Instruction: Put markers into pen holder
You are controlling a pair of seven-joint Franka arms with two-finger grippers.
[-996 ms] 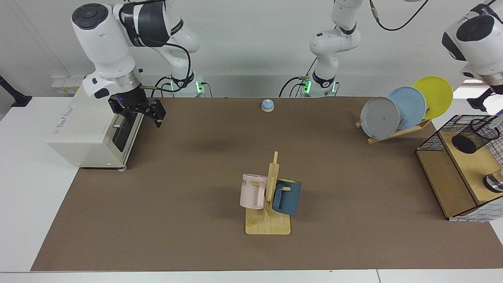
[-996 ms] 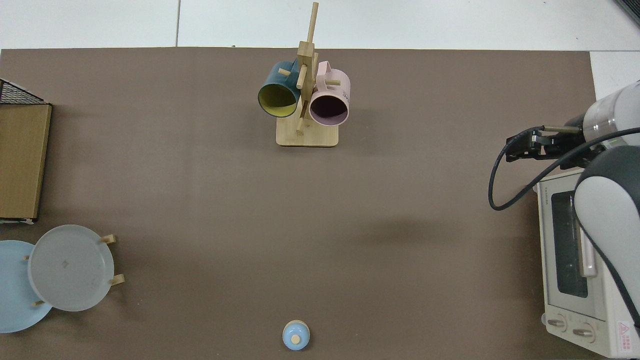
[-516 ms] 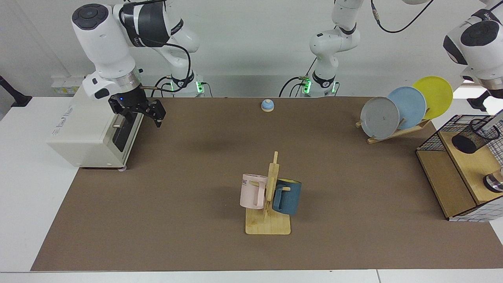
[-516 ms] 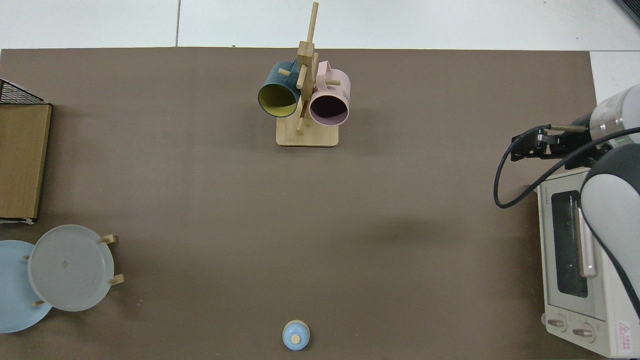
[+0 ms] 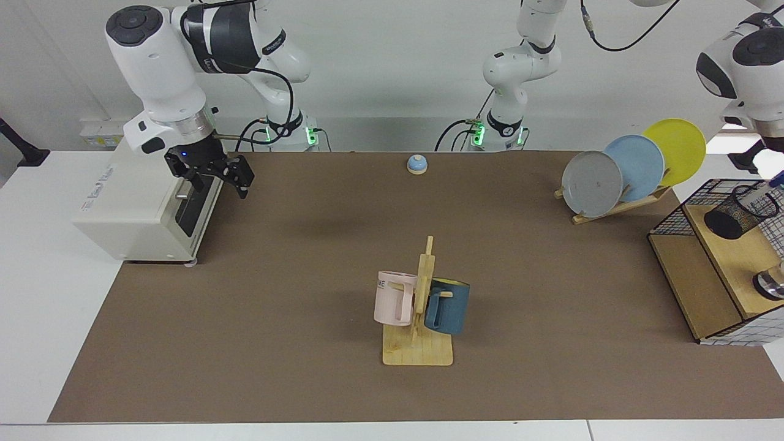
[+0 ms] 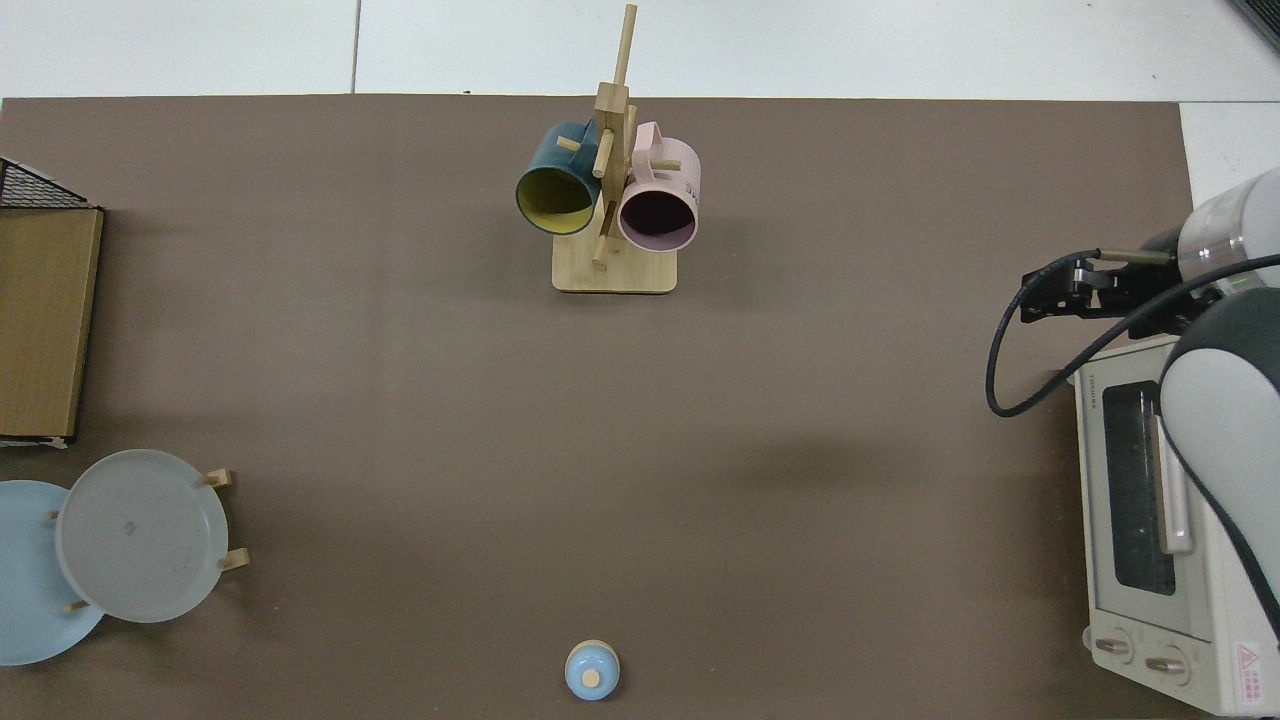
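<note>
The right claw [image 5: 225,176] hangs above the surface [image 5: 306,257], just in front of a white toaster oven [image 5: 141,208] at the surface's end, its fingers spread and holding nothing; this arm waits. From above, the same claw [image 6: 1050,295] shows beside the oven's corner [image 6: 1140,520].

The left arm [image 5: 750,67] reaches over the opposite end of the surface, its claw out of sight past the picture's edge. Below it, a marker [image 5: 773,184] slants down into the pen holder [image 5: 740,211], a black mesh cup tilted on the wooden shelf of a wire rack [image 5: 704,269]. Only the marker's blue part and a bit of white barrel show.

Beside the rack, three plates [image 5: 634,166] lean in a wooden stand. Two mugs [image 5: 422,303] hang on a wooden tree near the surface's middle.
</note>
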